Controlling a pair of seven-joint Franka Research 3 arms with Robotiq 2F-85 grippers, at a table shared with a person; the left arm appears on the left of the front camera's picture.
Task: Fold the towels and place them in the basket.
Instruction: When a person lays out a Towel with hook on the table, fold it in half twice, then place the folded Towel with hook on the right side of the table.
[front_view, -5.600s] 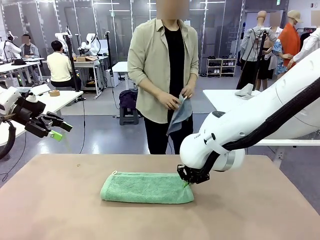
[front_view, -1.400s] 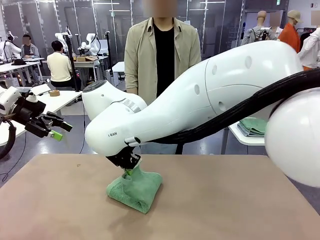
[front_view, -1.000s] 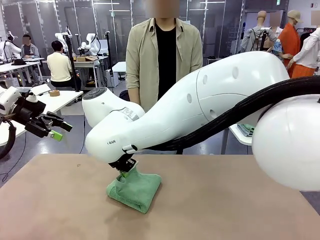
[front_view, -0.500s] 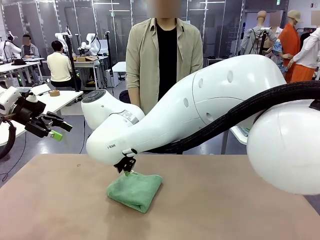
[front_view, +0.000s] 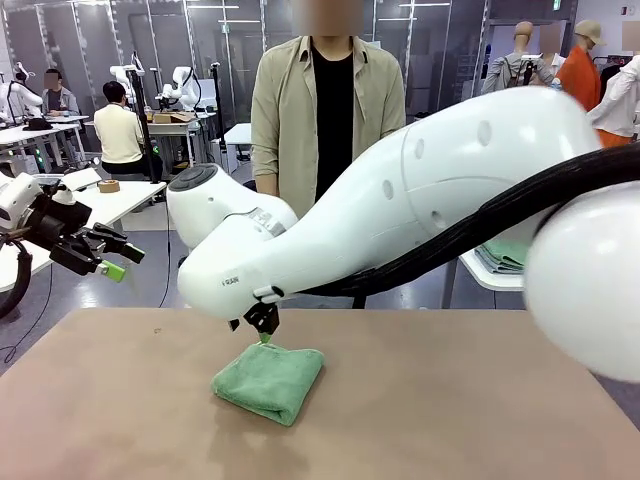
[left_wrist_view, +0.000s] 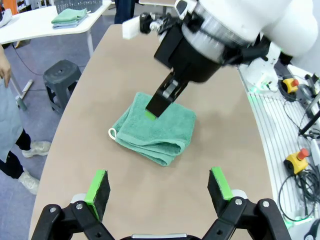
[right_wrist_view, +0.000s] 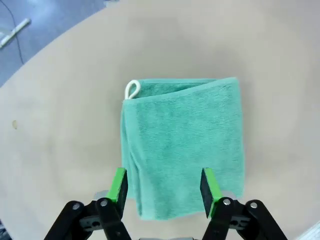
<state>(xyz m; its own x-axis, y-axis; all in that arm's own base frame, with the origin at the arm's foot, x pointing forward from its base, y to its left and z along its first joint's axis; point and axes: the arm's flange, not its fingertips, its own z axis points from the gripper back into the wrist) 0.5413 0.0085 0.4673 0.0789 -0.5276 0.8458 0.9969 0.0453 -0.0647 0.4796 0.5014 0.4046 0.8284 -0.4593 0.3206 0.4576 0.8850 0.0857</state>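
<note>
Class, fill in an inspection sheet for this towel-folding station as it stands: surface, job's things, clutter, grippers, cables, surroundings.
Surface: tan tabletop, holding one towel.
Job's things: mint green terry-cloth towel lies folded and flat, its white corner loop showing; more folded towels are stacked on a white side table.
Clutter: nothing seen.
Grippers: right gripper is open above the towel, gripping nothing; left gripper is open and empty, raised at the left side.
Cables: black ribbed hose runs along the right arm; loose cables lie beside the table.
Surroundings: a person stands at the far edge; a grey stool is nearby.
</note>
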